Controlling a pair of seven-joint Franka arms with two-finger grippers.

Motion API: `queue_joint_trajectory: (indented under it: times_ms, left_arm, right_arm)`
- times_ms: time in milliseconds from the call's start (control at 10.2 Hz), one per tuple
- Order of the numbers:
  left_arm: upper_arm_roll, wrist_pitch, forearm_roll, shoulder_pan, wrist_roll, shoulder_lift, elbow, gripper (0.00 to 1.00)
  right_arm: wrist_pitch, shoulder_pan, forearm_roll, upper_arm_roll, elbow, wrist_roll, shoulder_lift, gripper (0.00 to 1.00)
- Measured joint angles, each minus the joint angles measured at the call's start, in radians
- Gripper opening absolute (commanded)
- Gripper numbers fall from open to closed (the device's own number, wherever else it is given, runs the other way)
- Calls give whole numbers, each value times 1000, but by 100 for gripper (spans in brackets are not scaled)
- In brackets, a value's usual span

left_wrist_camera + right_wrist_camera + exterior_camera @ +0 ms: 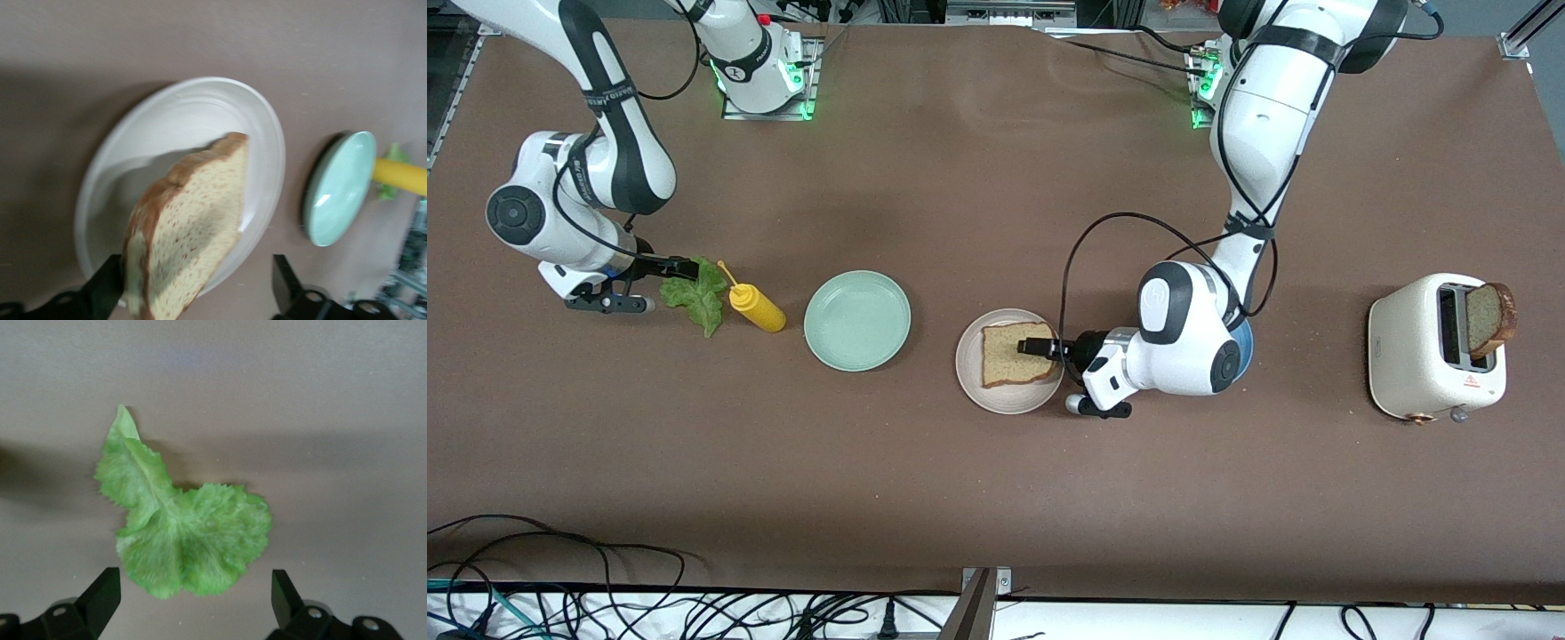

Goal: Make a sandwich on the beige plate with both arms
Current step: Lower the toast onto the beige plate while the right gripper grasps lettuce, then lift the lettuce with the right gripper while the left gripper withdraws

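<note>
Bread slice on beige plate.
Left gripper over plate, fingers spread, bread released. Right gripper spread beside lettuce, toward right arm's end.

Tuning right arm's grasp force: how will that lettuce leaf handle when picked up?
Likely floppy: the lettuce leaf looks thin and ruffled, lying flat on the table. Probably very light. It may droop or tear at the edge; the right tool, fingers open, is at its edge.

Left arm hides most of blue plate.
</note>
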Motion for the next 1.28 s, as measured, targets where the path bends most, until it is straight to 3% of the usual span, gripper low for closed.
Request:
queue_joint_trajectory:
  times_ms: [591,886,1181,1280]
  left_arm:
    - [61,-133,263,35,-1,-59,12,100]
    - [155,-313,384,46,-21,-136,13,100]
    - [171,-401,547,86,-23,-204,13,100]
    - [172,-414,598,97,-24,-217,13,100]
  right_arm:
    - [72,0,0,-1,-5,0,80,97]
    - [86,0,0,-1,-6,0,124,34]
    - [84,4,2,10,-5,0,121,4]
    - [84,4,2,11,-4,0,120,1]
